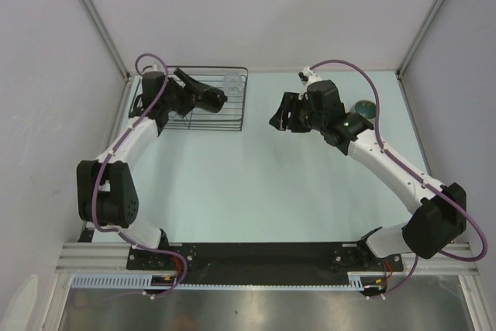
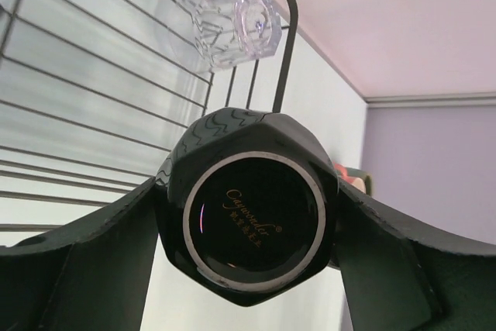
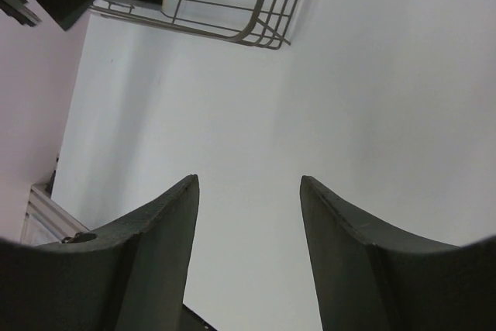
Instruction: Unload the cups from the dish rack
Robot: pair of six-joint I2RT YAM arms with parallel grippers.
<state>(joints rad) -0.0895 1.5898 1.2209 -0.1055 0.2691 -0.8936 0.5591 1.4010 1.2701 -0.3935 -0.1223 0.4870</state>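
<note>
1. Here the left gripper (image 1: pixel 208 98) reaches over the rack (image 1: pixel 246 102), its fingers (image 2: pixel 85 269) clamped on either side of the black mug (image 2: pixel 252 226)
2. In the left wrist view the mug's round base with gold lettering faces the camera; whether it sits on the wires or is held above them I cannot tell
3. The clear tumbler (image 1: pixel 231 82) sits in the rack's far right corner, beyond the mug
4. The right gripper (image 1: pixel 283 120) hangs over the bare table (image 1: pixel 248 184), right of the rack, fingers (image 3: pixel 155 230) partly open with nothing between them
5. A green cup (image 1: pixel 364 108) stands on the table behind the right arm, well apart from the rack
</note>
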